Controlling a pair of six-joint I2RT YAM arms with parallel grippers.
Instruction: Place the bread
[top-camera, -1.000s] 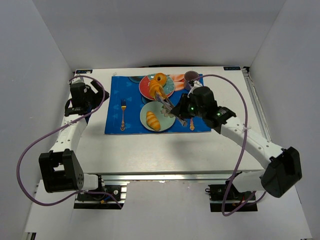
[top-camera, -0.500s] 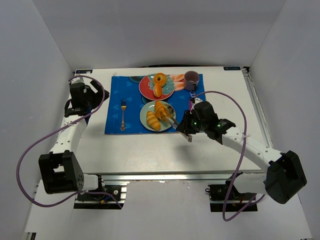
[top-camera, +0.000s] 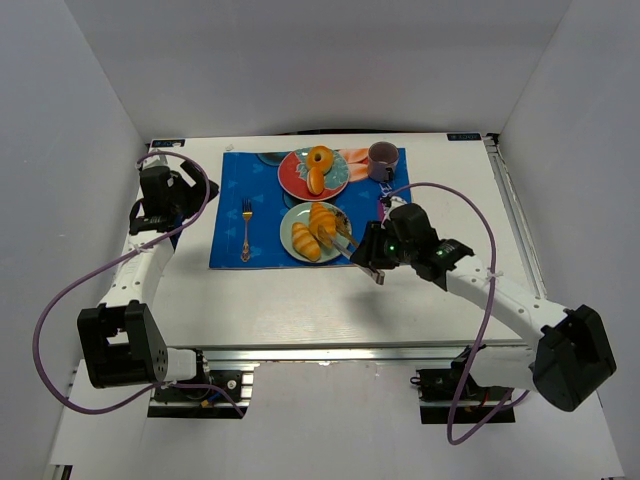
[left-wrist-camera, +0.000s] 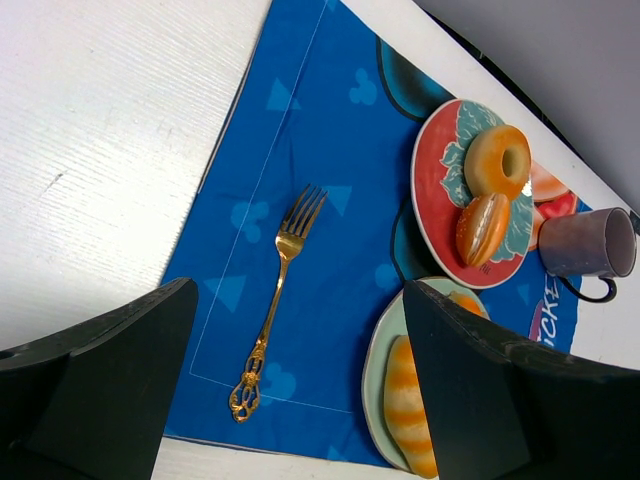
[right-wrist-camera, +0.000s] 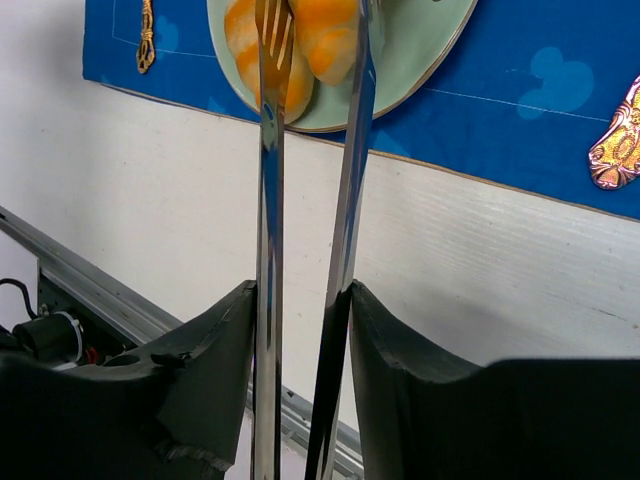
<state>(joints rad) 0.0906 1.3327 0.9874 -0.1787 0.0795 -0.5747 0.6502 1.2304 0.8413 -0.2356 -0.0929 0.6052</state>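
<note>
Bread (right-wrist-camera: 322, 30) is on the pale green plate (top-camera: 287, 232), two pieces side by side and touching. The far roll (top-camera: 324, 222) and the near roll (top-camera: 305, 242) each lie with the long axis slanting from far-left to near-right in the overhead view, ridged crusts up. Metal tongs (right-wrist-camera: 347, 200) come in from the right. The wrist view shows the blades parted, the forked one over the near roll and the plain one past the far roll, so the far roll lies between them; whether they touch it, I cannot tell. The right gripper (right-wrist-camera: 300, 290) has its fingers (right-wrist-camera: 200, 370) clamped on the tongs.

Beyond, a red plate (top-camera: 292, 175) carries a doughnut (top-camera: 321, 158) with a third roll (top-camera: 316, 181) touching it, long axis toward the green plate; a purple mug (top-camera: 381, 156) stands to the right. Everything rests on a blue placemat (top-camera: 230, 200) printed with mouse-head shapes; the lettering by the mug is partly hidden but seems to spell Mickey. A gold fork (top-camera: 245, 228) lies left of the plates, tines pointing away. The left gripper (left-wrist-camera: 295, 320) hangs at the left edge of the tabletop (top-camera: 300, 300), fingers wide apart, holding nothing.
</note>
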